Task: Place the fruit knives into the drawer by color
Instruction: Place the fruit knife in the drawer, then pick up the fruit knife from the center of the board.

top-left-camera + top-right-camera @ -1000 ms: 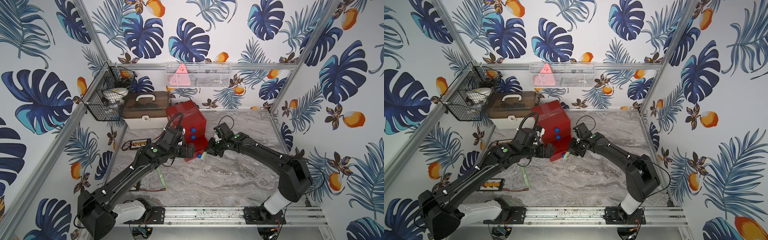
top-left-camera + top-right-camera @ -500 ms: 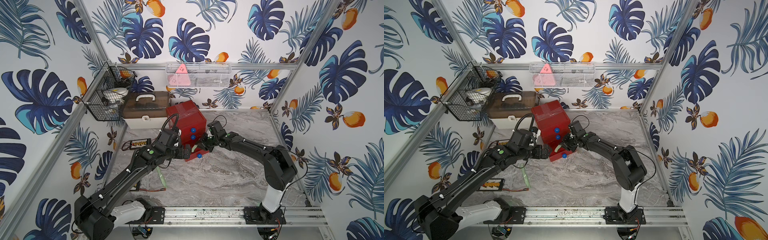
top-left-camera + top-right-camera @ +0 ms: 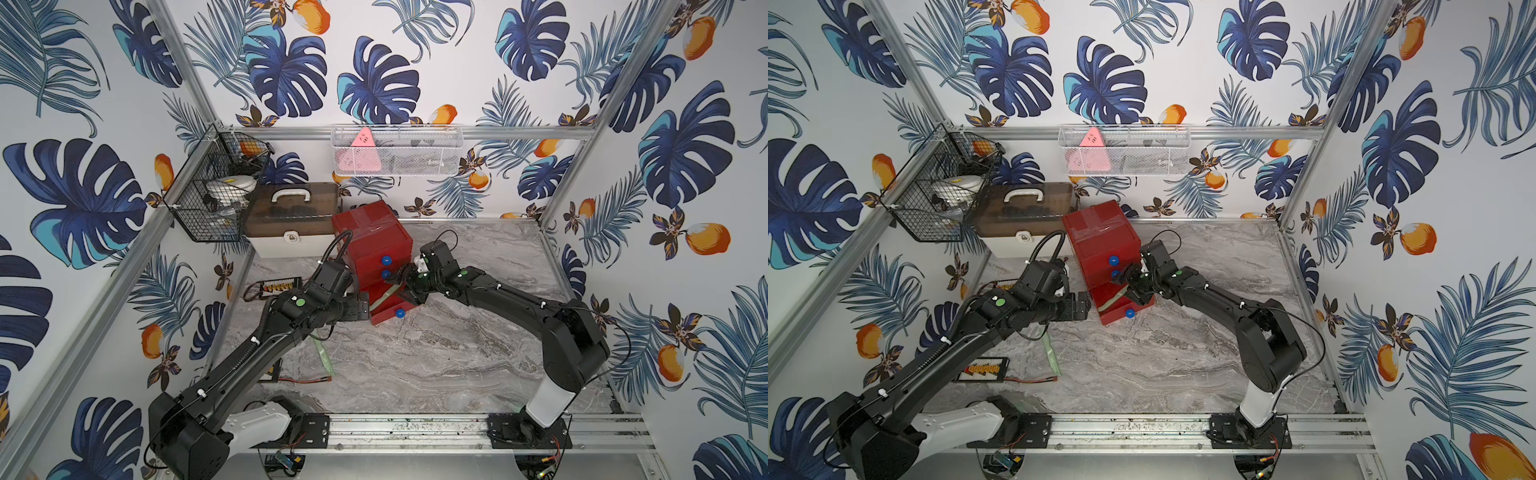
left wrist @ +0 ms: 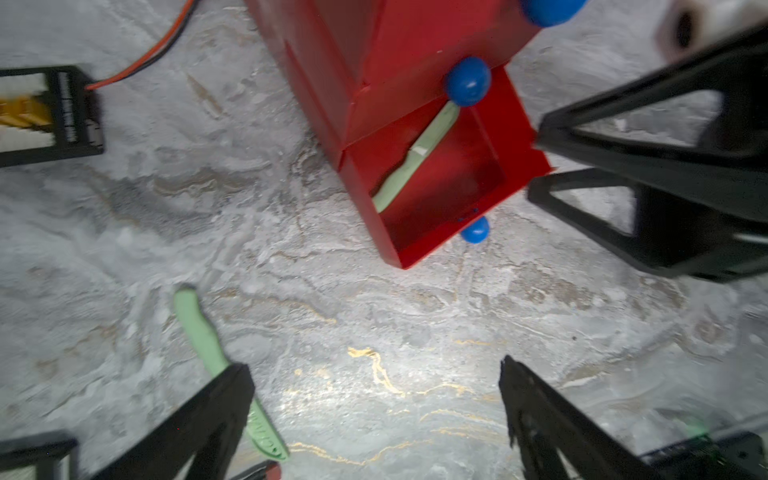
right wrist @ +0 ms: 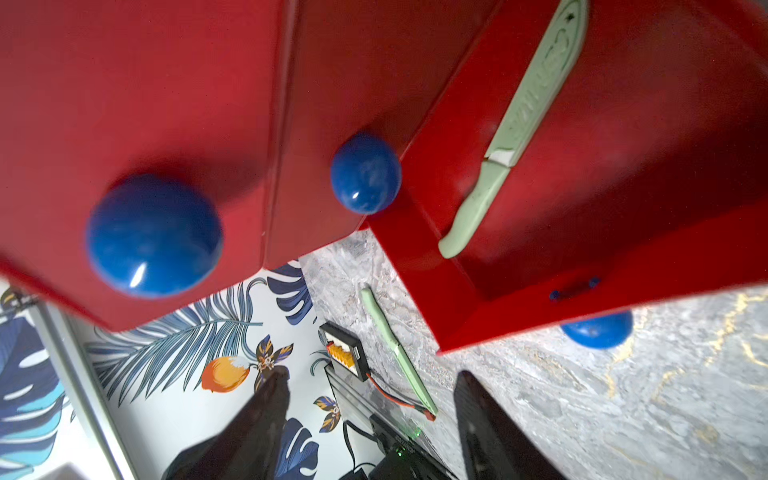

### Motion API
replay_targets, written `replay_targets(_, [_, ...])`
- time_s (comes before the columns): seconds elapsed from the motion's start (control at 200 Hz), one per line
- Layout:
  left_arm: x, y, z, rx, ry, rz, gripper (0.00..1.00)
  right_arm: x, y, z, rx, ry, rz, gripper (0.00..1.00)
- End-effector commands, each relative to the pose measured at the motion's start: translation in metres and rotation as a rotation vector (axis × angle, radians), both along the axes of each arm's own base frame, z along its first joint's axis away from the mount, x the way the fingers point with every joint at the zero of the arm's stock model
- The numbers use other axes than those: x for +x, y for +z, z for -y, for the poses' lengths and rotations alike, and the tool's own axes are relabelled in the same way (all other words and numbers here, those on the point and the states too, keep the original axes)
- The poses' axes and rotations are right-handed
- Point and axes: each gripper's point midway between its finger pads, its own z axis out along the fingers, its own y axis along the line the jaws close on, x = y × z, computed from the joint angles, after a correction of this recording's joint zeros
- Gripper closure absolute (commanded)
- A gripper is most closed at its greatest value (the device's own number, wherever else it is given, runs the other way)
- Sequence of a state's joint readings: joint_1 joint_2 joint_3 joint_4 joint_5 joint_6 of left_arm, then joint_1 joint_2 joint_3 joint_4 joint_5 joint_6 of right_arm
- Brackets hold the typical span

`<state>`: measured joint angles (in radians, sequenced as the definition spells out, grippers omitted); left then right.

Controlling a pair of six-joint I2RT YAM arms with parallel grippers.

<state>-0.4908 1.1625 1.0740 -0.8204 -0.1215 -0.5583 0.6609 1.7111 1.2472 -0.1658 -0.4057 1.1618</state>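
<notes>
- 1 pale green fruit knife (image 4: 415,156) lies diagonally inside the open bottom drawer (image 4: 457,178), handle toward the drawer's front; its blade carries raised lettering, too blurred to read
- a 2nd pale green knife (image 3: 323,357) lies flat on the bench (image 3: 457,353), apart from the chest and just beside the left arm; no other knives show
- the red chest (image 3: 374,237) stands upright at the back of the bench, clear tape across its top; its 2 upper drawers are closed; 3 blue knobs (image 5: 365,172)
- right gripper (image 5: 372,376) hangs over the open drawer, jaws apart, holding nothing
- left gripper (image 4: 374,370) sits just beside the drawer, jaws spread wide, empty
- a beige case (image 3: 291,245) with a brown lid and white handle stands to the left of the chest
</notes>
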Motion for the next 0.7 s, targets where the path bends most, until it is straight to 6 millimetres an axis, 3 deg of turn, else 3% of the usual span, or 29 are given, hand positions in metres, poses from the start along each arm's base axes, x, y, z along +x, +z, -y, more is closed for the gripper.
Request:
replay_targets(0.0, [-0.016, -0.016, -0.036, 0.124, 0.156, -0.076, 0.01, -0.018, 0.019, -0.002, 0.026, 0.099, 0.089, 0.31])
replay_targets(0.125, [-0.025, -0.038, -0.049, 0.153, 0.230, -0.134, 0.01, -0.046, 0.028, -0.004, 0.049, 0.218, 0.149, 0.24])
replay_targets(0.155, [-0.026, -0.046, -0.051, 0.151, 0.245, -0.153, 0.01, -0.057, 0.018, -0.002, 0.048, 0.242, 0.136, 0.20])
replay_targets(0.3, [-0.031, -0.082, -0.057, 0.113, 0.305, -0.232, 0.02, -0.091, 0.013, -0.008, 0.096, 0.353, 0.159, 0.00])
replay_targets(0.47, [-0.030, -0.112, -0.066, 0.072, 0.372, -0.239, 0.07, -0.121, 0.007, -0.022, 0.083, 0.468, 0.186, 0.00])
replay_targets(0.695, [-0.028, -0.139, -0.075, 0.069, 0.433, -0.289, 0.21, -0.137, 0.001, -0.038, 0.087, 0.521, 0.182, 0.00])
